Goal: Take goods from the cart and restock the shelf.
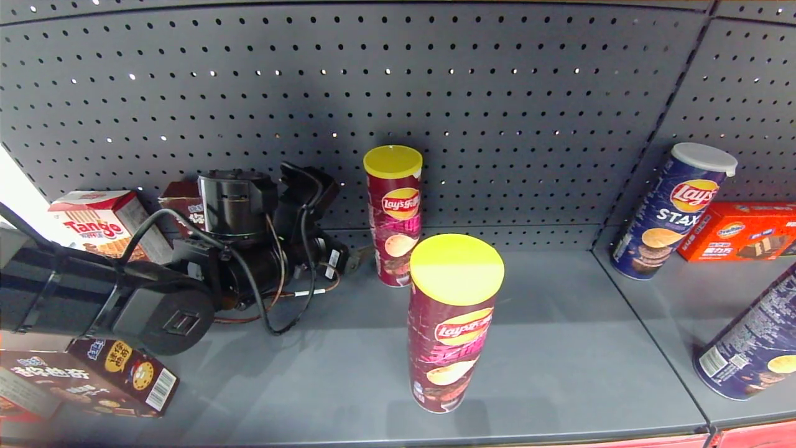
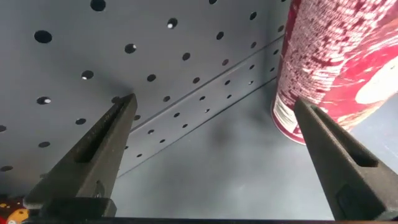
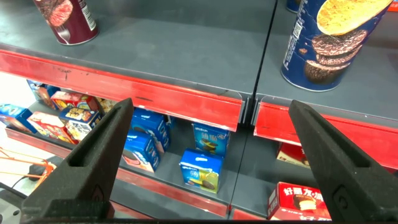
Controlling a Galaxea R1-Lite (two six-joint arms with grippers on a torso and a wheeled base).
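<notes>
Head view: two yellow-lidded maroon chip cans are seen upright on the grey shelf (image 1: pixel 559 348), the rear can (image 1: pixel 393 214) by the pegboard (image 1: pixel 497 93), the front can (image 1: pixel 453 323) nearer the edge, and the left arm (image 1: pixel 242 236) just beside the rear one. In the left wrist view, the left gripper (image 2: pixel 217 155) is seen spread wide and empty, the rear can close by one finger. In the right wrist view, the right gripper (image 3: pixel 211 162) is likewise seen spread and empty before the shelf's red front edge (image 3: pixel 155 84), with a blue can (image 3: pixel 329 43) standing on that shelf.

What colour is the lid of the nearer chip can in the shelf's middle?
Yellow, on the nearer chip can; the head view shows the lid best.
</notes>
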